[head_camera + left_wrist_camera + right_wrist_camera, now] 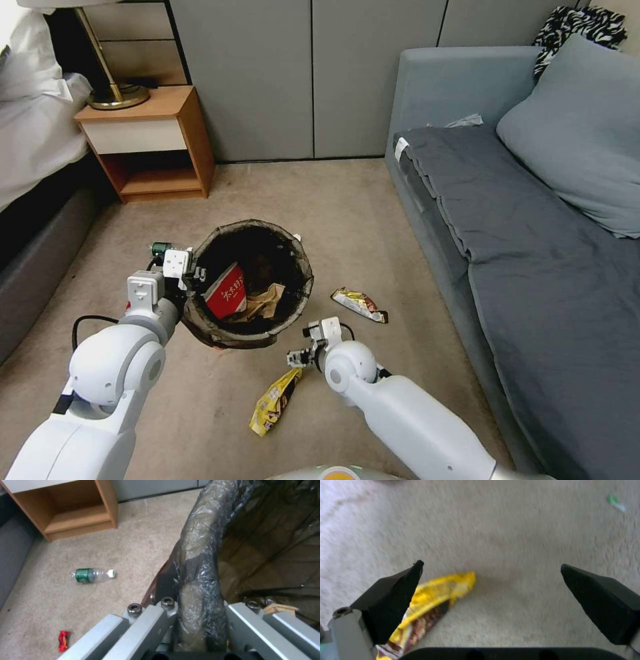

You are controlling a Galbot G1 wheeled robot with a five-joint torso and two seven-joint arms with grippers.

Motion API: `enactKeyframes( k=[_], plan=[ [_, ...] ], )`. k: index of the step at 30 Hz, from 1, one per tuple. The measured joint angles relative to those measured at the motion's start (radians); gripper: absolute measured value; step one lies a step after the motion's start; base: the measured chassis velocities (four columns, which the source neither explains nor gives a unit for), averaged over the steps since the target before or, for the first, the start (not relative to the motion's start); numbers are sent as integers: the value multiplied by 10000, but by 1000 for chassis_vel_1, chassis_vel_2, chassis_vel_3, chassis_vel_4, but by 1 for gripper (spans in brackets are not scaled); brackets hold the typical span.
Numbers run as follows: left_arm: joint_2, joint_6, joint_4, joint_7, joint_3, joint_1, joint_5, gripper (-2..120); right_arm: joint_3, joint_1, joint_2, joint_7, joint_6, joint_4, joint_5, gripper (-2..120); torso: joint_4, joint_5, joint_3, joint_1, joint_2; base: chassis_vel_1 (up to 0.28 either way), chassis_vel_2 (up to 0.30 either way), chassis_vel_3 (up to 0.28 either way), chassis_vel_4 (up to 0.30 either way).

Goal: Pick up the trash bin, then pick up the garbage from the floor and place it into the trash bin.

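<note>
My left gripper point(190, 277) is shut on the rim of the trash bin point(300, 277), holding it tilted above the floor point(347, 200); its dark bag liner point(200, 562) runs between the fingers point(156, 627). Inside lie a red wrapper point(227, 293) and a tan paper bag point(267, 300). My right gripper point(490, 572) is open just above a yellow snack packet point(275, 401) point(433, 597), which lies beside one finger point(391, 600). Another wrapper point(360, 305) rests near the sofa. A small green-labelled bottle point(90, 575) and a red wrapper point(63, 640) lie on the carpet on the left.
A grey sofa point(533, 253) bounds the right side. A wooden nightstand point(150, 143) with a lamp stands at the back left, next to a bed point(33, 133). Open carpet stretches behind the bin toward the grey wall panels.
</note>
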Motion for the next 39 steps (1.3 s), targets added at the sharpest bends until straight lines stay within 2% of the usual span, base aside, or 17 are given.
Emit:
enactKeyframes(
  k=[11,17,27,39],
  plan=[
    [-86,9,127,20,69,-45,110,1,360,-368,320,-207,239,-373,22,100,0,-1,0,0,0,0,0,0,0],
    [-79,12,184,83,63,-59,143,1,179,-345,715,-216,472,-583,533,100,1,0,0,0,1,0,0,0,0],
    [-93,-5,241,123,38,-85,156,1,-164,-322,1205,14,496,-876,602,100,1,-1,0,1,0,0,0,0,0],
    [-179,-39,350,162,190,-115,269,1,15,-395,1589,-168,707,-1761,399,100,0,0,0,0,0,0,0,0,0]
  ],
)
